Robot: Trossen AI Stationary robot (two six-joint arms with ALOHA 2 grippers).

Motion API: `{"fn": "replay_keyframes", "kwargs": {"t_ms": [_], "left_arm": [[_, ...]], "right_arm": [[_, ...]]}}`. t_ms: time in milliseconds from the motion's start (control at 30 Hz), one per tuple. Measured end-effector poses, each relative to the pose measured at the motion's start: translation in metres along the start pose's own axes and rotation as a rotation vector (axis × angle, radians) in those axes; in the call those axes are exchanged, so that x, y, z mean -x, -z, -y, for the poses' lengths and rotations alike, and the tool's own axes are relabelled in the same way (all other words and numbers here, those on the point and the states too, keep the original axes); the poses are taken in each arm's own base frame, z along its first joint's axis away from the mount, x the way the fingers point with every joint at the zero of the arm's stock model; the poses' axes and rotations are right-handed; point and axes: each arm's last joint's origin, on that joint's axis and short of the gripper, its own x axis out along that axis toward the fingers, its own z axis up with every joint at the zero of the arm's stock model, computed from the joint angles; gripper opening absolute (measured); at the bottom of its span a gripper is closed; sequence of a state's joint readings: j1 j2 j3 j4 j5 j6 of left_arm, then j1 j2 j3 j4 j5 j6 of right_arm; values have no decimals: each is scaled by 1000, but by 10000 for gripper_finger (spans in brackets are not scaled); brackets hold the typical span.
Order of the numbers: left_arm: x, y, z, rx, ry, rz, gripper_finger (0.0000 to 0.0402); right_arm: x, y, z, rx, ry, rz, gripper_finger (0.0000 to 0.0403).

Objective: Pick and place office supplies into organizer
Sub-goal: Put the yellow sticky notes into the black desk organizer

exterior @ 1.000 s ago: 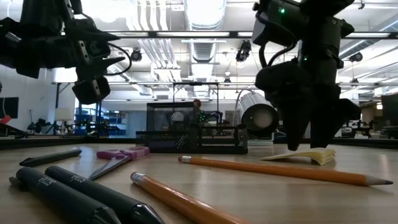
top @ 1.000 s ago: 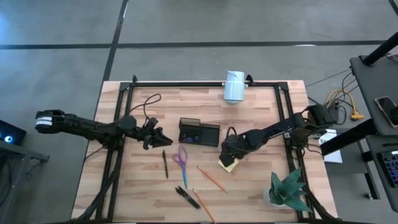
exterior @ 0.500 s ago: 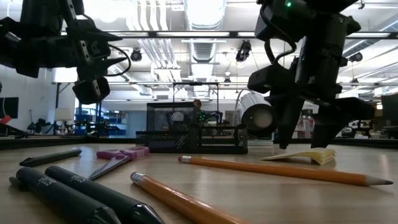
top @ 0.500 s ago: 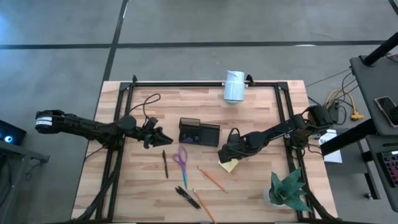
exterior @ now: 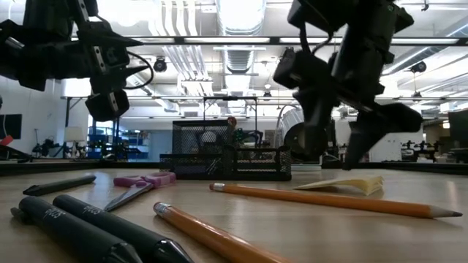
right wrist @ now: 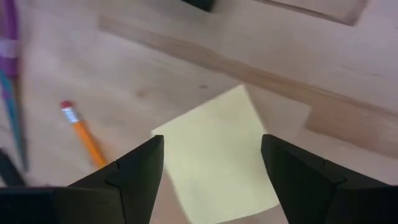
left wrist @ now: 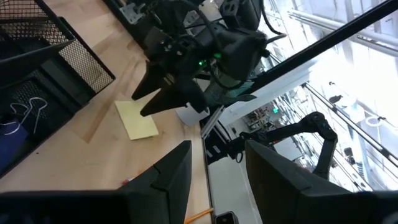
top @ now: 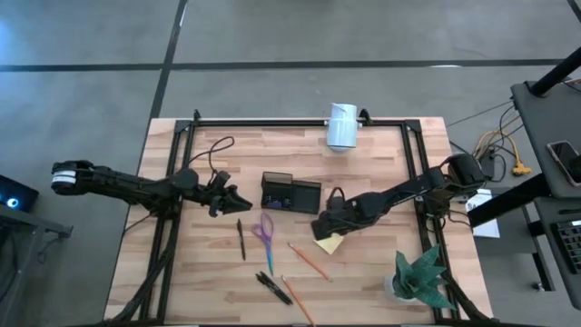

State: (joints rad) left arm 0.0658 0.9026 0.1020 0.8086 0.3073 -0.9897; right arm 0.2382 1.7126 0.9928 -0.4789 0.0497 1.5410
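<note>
The yellow sticky-note pad [right wrist: 216, 155] lies flat on the table [top: 381, 173], right under my right gripper [right wrist: 211, 171]. My fingers [right wrist: 134, 177] are spread wide, one over each side of the pad, holding nothing. My right arm reaches in low. My left gripper [top: 234, 199] waits, fingers apart and empty, beside the black organizer [top: 290, 194].

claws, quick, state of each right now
Left claw: open, holding nothing, in the air left of the organizer.
Right claw: open, empty, over the sticky-note pad.
</note>
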Motion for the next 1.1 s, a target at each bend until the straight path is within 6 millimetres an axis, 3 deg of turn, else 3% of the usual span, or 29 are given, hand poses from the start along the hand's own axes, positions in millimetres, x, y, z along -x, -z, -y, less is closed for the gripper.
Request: {"fn": "replay_keyframes", "kwargs": {"t_ms": [367, 667, 1100], "left_arm": [[0, 0, 2, 53, 40, -29, 132], [-1, -3, -1, 154, -33, 88, 132], [-2, -3, -4, 207, -59, 129, 132]], "right_arm": [[9, -1, -16, 103, -48, 15, 260], [10, -2, -16, 280, -48, 23, 260], [10, -2, -16, 283, -44, 22, 260]]}}
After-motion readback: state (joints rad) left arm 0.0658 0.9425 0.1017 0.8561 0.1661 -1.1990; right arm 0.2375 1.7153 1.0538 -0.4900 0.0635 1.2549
